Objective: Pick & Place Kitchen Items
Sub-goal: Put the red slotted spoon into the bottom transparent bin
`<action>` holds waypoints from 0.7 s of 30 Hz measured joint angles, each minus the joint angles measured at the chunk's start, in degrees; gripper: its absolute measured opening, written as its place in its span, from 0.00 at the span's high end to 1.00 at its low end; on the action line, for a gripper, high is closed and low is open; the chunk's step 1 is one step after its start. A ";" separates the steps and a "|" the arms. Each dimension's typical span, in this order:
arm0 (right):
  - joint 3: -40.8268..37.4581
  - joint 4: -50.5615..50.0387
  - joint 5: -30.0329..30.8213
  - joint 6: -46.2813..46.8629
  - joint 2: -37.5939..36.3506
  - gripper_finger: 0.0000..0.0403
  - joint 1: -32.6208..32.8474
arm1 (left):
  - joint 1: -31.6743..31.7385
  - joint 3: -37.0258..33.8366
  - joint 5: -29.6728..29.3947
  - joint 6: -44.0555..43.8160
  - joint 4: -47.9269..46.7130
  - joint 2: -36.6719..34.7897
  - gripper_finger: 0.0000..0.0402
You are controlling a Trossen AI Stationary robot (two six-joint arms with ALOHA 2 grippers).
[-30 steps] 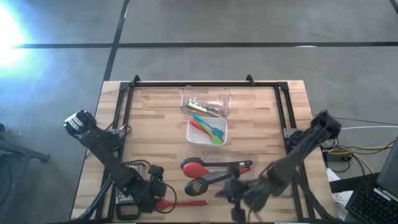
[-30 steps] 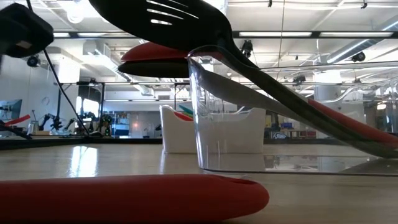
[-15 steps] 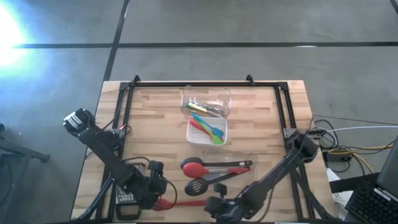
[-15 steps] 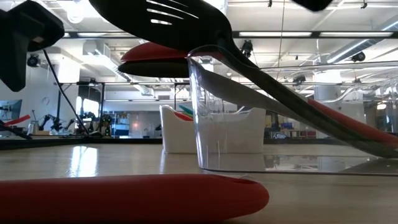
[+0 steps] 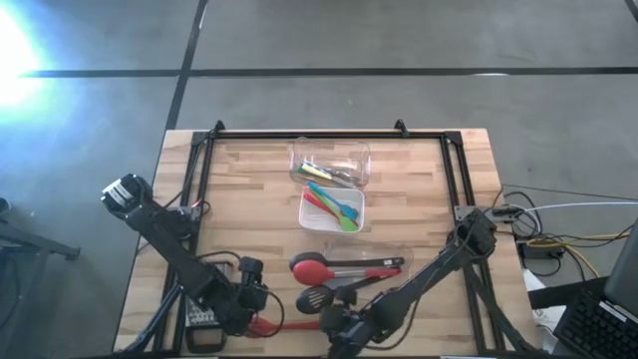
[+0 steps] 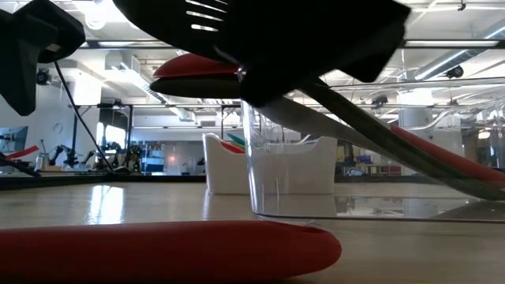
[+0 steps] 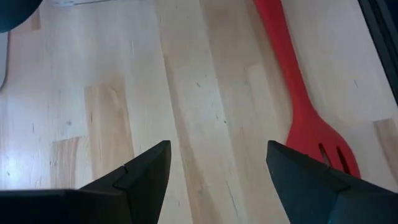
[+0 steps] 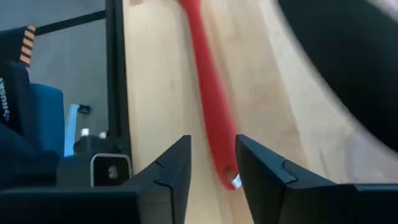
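Right pincer (image 8: 211, 163) parted, above slim red slotted spatula (image 7: 305, 106)

Near edge: red slotted spatula (image 5: 294, 324) lies flat between left gripper (image 5: 251, 299) and right gripper (image 5: 334, 327).
Centre line: three tubs (image 5: 330, 164) in a row, utensils overhanging the nearest.
Side lanes: bare table (image 5: 249, 199) on both flanks.

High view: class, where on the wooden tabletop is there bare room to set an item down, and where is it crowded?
Free: bare wooden tabletop left of the three plastic tubs, and right of them toward the black frame rail. Crowded: the near edge, with the red slotted spatula, left gripper and right gripper.
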 joint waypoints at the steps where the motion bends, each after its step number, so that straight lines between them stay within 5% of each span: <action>1: -0.04 -0.02 -0.36 -0.18 0.07 0.69 -0.32 | 0.00 0.00 0.00 0.14 0.03 0.00 0.34; 10: 0.23 0.16 -1.18 -2.23 2.23 0.58 -0.82 | 0.09 2.06 -0.41 0.70 -3.55 -1.47 0.34; 21: 0.22 -3.01 0.98 -5.20 2.86 0.56 -3.90 | 0.15 3.10 -3.20 2.08 -3.85 -7.22 0.34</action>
